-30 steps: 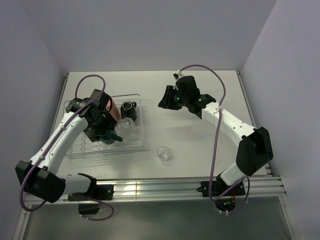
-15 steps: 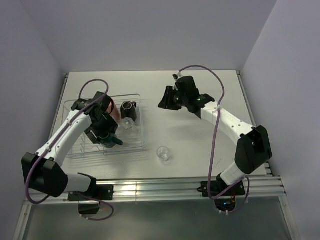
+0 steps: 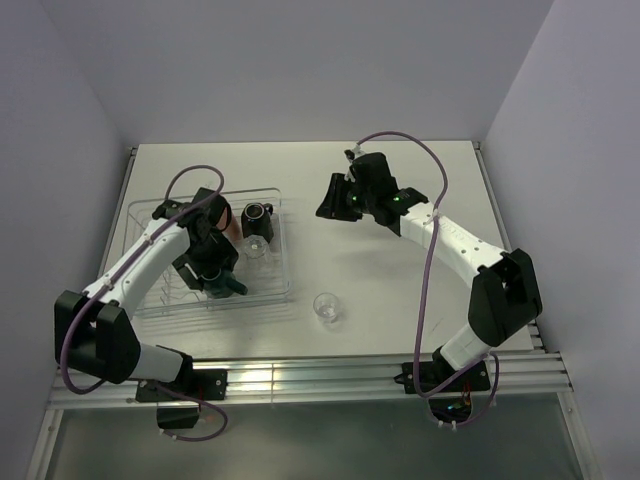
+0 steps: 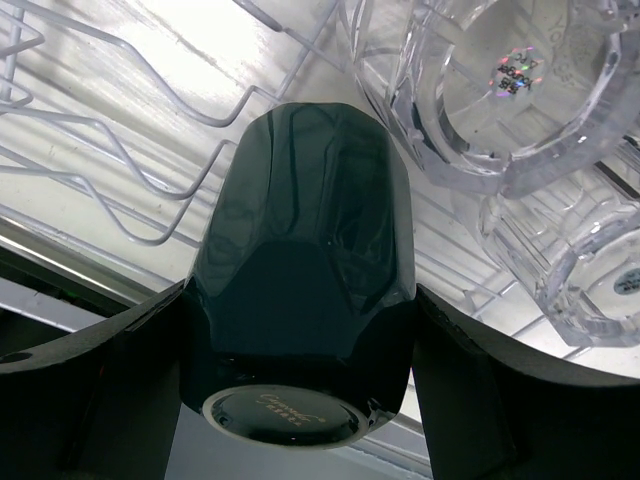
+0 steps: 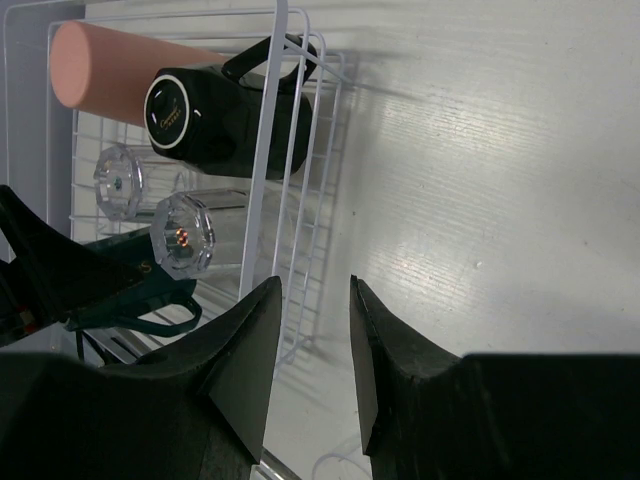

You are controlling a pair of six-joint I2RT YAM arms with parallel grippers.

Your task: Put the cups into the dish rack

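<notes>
Gripping the dark green mug [image 4: 305, 250] base-up, left end effector [image 4: 300, 345] sits over the dish rack [image 3: 284, 262] wires, beside two racked tumblers [image 4: 490, 90]. Right end effector [image 5: 312, 300]: narrow gap, empty, above the surface [image 3: 400, 280]. Loose tumbler [image 3: 326, 307] stands outside the rack.

Our left arm [image 3: 140, 265] bends over the worktop's [image 3: 400, 290] left side, the left hand [image 4: 300, 340] clamped on the dark green mug [image 4: 300, 230]. Our right arm [image 3: 455, 240] stretches toward the far edge, the right hand [image 5: 312, 300] empty, jaws slightly parted.
</notes>
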